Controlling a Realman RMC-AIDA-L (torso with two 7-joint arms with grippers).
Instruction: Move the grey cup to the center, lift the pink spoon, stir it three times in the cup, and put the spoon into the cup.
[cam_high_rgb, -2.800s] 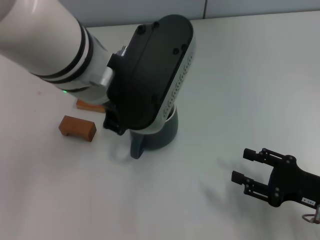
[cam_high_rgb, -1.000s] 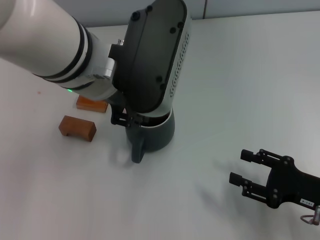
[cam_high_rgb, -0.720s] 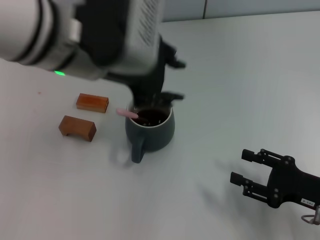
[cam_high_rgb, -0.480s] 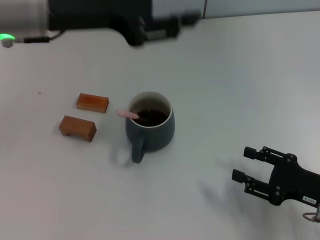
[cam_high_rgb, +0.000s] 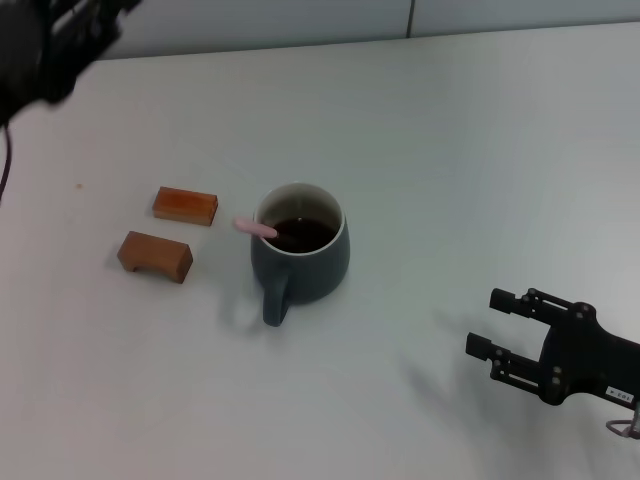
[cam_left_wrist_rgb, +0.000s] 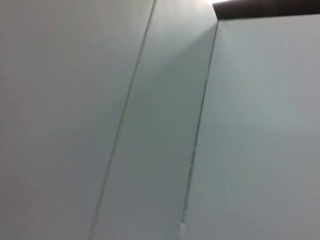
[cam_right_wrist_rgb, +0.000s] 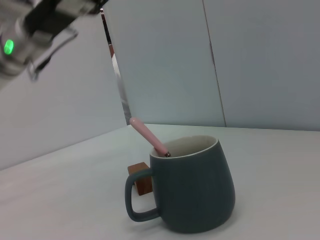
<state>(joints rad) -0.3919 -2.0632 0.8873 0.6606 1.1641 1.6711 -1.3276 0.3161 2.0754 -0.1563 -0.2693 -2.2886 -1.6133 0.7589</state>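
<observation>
The grey cup (cam_high_rgb: 300, 258) stands upright near the middle of the table with dark liquid inside and its handle toward me. The pink spoon (cam_high_rgb: 253, 227) rests in the cup, its pink handle leaning out over the left rim. The right wrist view shows the cup (cam_right_wrist_rgb: 192, 192) and the spoon (cam_right_wrist_rgb: 147, 135) leaning on the rim. My left gripper (cam_high_rgb: 55, 45) is raised at the far left corner, well away from the cup and blurred. My right gripper (cam_high_rgb: 485, 322) is open and empty, low at the front right.
Two small orange-brown blocks (cam_high_rgb: 184, 204) (cam_high_rgb: 154, 256) lie left of the cup; one shows behind it in the right wrist view (cam_right_wrist_rgb: 140, 182). The left wrist view shows only pale wall panels (cam_left_wrist_rgb: 160, 120).
My left arm lifted off the cup and swung away up to the far left corner. The spoon stays in the cup. The right arm has barely moved.
</observation>
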